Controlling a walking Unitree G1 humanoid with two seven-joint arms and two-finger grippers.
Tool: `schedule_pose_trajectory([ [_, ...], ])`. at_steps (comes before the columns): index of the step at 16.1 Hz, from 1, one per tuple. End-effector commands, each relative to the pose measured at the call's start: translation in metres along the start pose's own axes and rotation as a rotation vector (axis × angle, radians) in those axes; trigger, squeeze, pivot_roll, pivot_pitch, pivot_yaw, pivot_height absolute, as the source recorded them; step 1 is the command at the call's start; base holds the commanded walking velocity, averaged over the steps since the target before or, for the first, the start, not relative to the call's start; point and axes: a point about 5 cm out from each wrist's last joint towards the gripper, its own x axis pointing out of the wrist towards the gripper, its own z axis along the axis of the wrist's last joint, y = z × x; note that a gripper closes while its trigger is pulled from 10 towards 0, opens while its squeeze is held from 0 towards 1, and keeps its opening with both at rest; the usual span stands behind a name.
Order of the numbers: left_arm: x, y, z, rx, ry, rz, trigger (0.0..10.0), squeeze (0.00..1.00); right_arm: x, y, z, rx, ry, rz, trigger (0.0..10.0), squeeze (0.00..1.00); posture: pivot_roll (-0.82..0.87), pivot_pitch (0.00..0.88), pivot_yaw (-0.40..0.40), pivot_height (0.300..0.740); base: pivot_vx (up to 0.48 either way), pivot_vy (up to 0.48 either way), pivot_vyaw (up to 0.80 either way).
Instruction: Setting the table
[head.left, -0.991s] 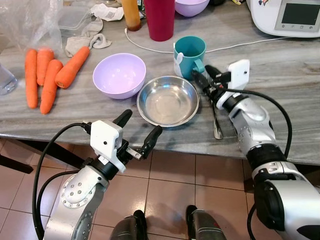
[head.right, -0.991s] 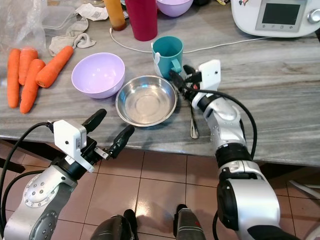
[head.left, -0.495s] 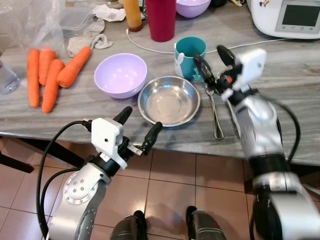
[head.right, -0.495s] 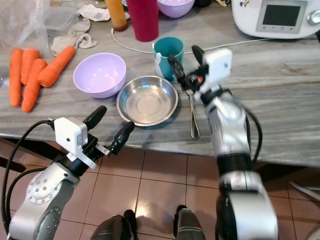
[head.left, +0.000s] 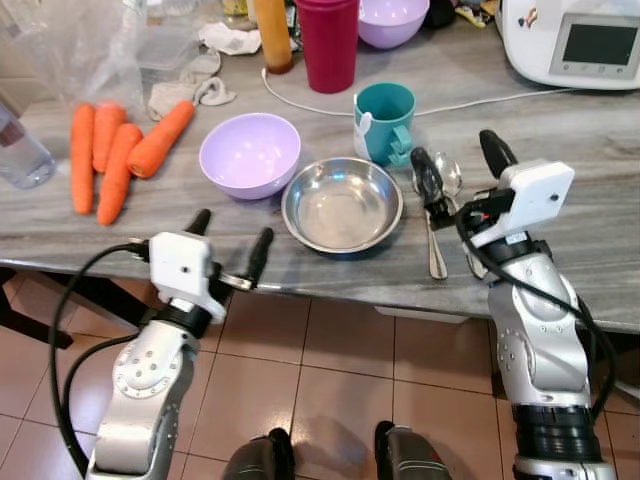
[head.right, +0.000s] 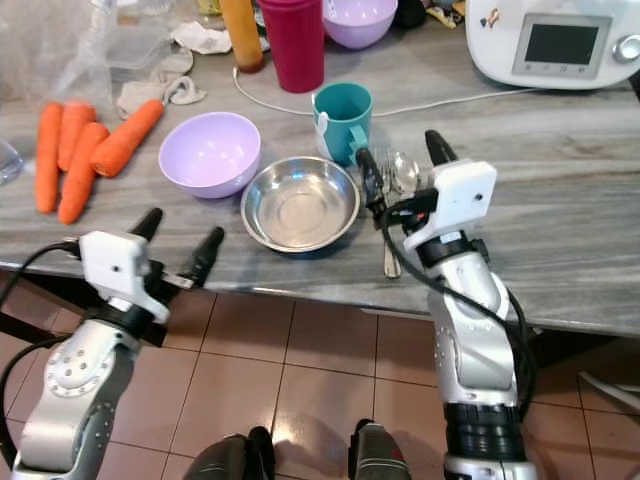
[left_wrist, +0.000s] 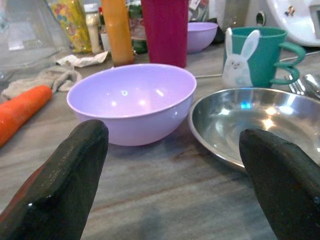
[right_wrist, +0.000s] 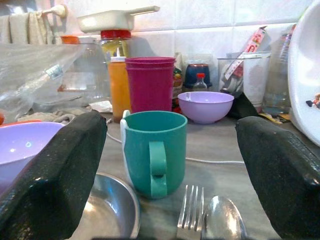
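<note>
A steel bowl (head.left: 342, 205) sits near the front edge of the grey marble table (head.left: 600, 200). A lilac bowl (head.left: 250, 153) stands to its left and a teal rabbit mug (head.left: 385, 120) behind it. To the right of the steel bowl lie a fork (right_wrist: 187, 212) and a spoon (head.left: 450, 176), side by side. My right gripper (head.left: 458, 168) hovers open over their upper ends, holding nothing. Open as well, my left gripper (head.left: 230, 238) floats over the table edge, facing the lilac bowl (left_wrist: 132, 102) and the steel bowl (left_wrist: 250, 125).
Several carrots (head.left: 115, 165) lie at the left beside a glass (head.left: 20, 150). At the back stand a red cup (head.left: 328, 42), an orange bottle (head.left: 272, 30), a second lilac bowl (head.left: 392, 18) and a white appliance (head.left: 575, 40). A white cable (head.left: 300, 100) crosses the table.
My right gripper has lifted off the cutlery beside the mug and drawn back toward the table's front edge. My left arm has shifted a little left.
</note>
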Motion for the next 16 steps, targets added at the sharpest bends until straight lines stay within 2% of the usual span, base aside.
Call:
schedule_pose_trajectory([
  [1,-0.002,0.003,-0.001,0.018,0.004,0.018,10.0,0.0,-0.003,0.005,0.005,-0.006,0.0,-0.001,10.0,1.0,-0.15,0.16,0.086,0.74,0.0,0.0,0.0],
  [5,-0.002,0.005,-0.004,0.044,0.003,0.072,10.0,0.0,-0.007,0.006,0.009,-0.021,0.023,-0.021,10.0,1.0,-0.15,0.153,0.077,0.74,0.0,0.0,0.0],
  [6,-0.002,0.011,-0.008,0.079,0.022,0.137,10.0,0.0,-0.007,0.007,0.01,-0.022,0.027,-0.025,10.0,0.17,-0.14,0.15,0.073,0.74,0.0,0.0,0.0],
  [7,-0.001,0.015,-0.01,0.103,0.038,0.189,10.0,0.0,-0.006,0.008,0.011,-0.022,0.029,-0.027,10.0,0.0,-0.14,0.148,0.072,0.74,0.0,0.0,0.0],
  [8,-0.001,0.017,-0.01,0.116,0.043,0.214,10.0,0.0,-0.006,0.009,0.012,-0.022,0.032,-0.029,10.0,0.0,-0.14,0.146,0.071,0.74,0.0,0.0,0.0],
  [11,0.0,0.017,-0.011,0.117,0.041,0.228,10.0,0.0,-0.005,0.012,0.015,-0.023,0.034,-0.028,10.0,0.0,-0.14,0.144,0.071,0.74,0.0,0.0,0.8],
  [16,0.002,0.022,-0.012,0.172,0.044,0.306,10.0,0.0,-0.003,0.015,0.016,-0.027,0.043,-0.022,10.0,0.0,-0.14,0.142,0.069,0.74,0.0,0.0,0.8],
])
